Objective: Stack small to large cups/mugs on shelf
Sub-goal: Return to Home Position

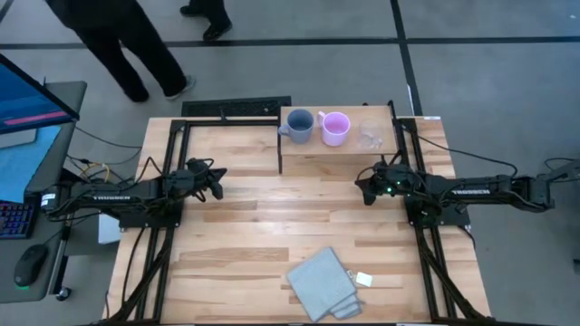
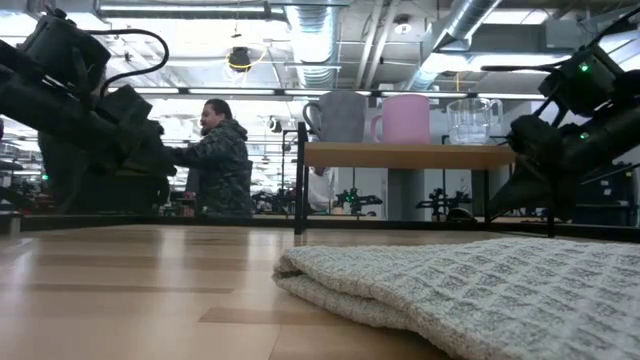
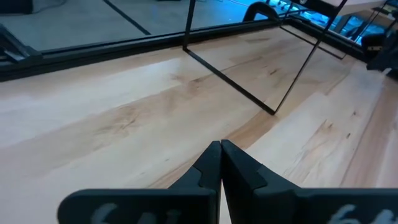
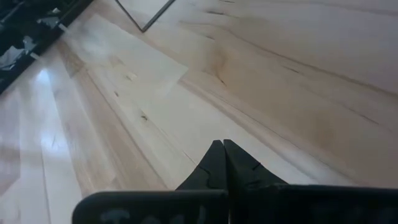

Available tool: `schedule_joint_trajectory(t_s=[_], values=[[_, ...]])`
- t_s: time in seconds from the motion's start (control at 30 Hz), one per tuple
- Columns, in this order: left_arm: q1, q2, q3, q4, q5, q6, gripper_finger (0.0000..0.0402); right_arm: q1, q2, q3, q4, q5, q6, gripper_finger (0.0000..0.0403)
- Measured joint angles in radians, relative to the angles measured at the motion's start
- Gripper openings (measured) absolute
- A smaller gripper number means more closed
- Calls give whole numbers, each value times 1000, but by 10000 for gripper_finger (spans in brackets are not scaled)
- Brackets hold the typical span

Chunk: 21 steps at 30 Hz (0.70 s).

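The grey mug, pink mug and clear cup stand in a row on the shelf, so the left tool and right tool, both pressed together over the worktop, should pull back without brushing it.

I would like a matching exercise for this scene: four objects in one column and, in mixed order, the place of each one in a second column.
Column 1:
1. blue-grey mug
2. pink mug
3. clear cup
4. folded cloth

Column 2:
a. middle of the shelf
b. on the table, away from the shelf
c. right end of the shelf
d. left end of the shelf

Pairs: 1-d, 2-a, 3-c, 4-b.
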Motion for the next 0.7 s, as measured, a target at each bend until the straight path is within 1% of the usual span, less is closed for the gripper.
schedule_joint_trajectory(t_s=[0.33, 0.47, 0.57, 0.7], values=[[0, 0, 0, 0, 2, 9, 0, 0, 0, 0, 0, 8, -3, 12], [0, 0, -1, -3, 57, 14, 0, 0, 0, 0, 0, 0, -13, 10], [-1, 0, -1, -4, 60, 9, 0, 2, 0, 0, 0, -3, -30, 4], [0, 0, -1, -5, 59, 27, 0, 3, 0, 0, -6, -4, -31, 5]])
